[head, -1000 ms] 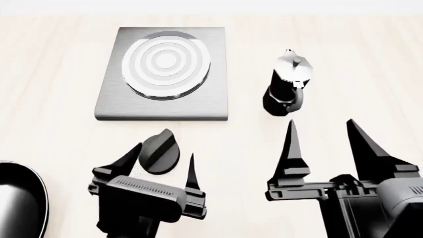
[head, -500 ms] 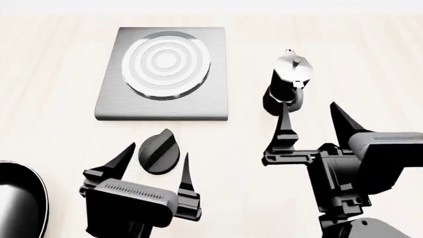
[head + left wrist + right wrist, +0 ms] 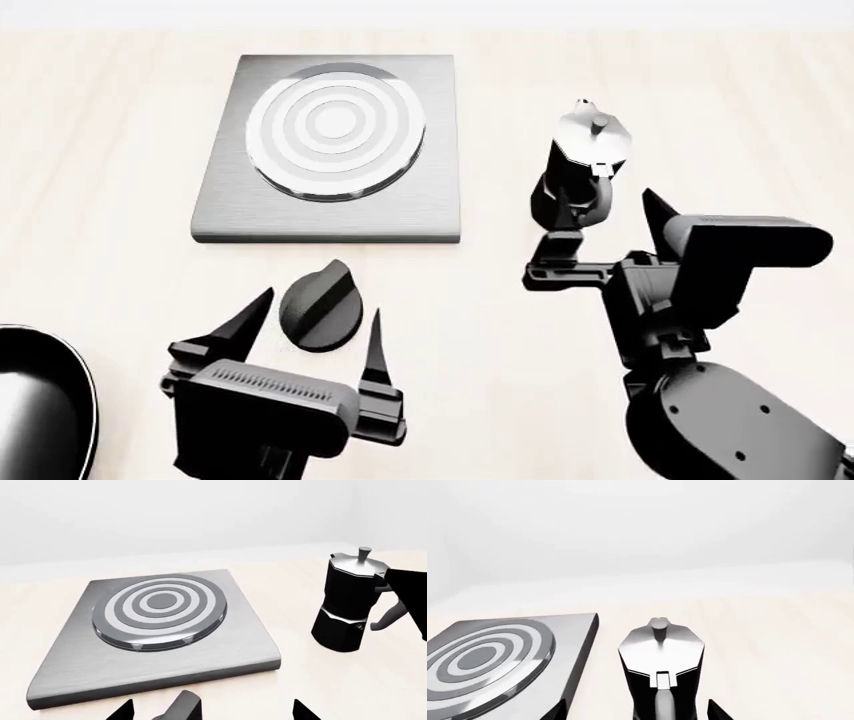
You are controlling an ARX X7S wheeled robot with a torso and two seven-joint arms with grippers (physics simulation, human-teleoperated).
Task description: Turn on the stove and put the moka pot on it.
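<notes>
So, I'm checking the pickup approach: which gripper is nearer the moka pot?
Right. The right gripper sits open just in front of the moka pot, fingers flanking its handle side. The left gripper is far off, around the knob.

A bare simulated kitchen, probably: a pale wooden counter [image 3: 107,200] carries a stove [image 3: 330,150], a moka pot [image 3: 582,170] and a frying pan [image 3: 40,405], against blank white walls.

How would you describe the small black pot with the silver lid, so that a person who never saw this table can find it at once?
Start at the flat square grey metal stove with pale concentric rings on the light wooden table. To its right stands the small upright black moka pot, apart from the stove. Unlike the low round black knob nearby, it is tall, faceted and waisted, with a shiny silver lid and a side handle.
</notes>
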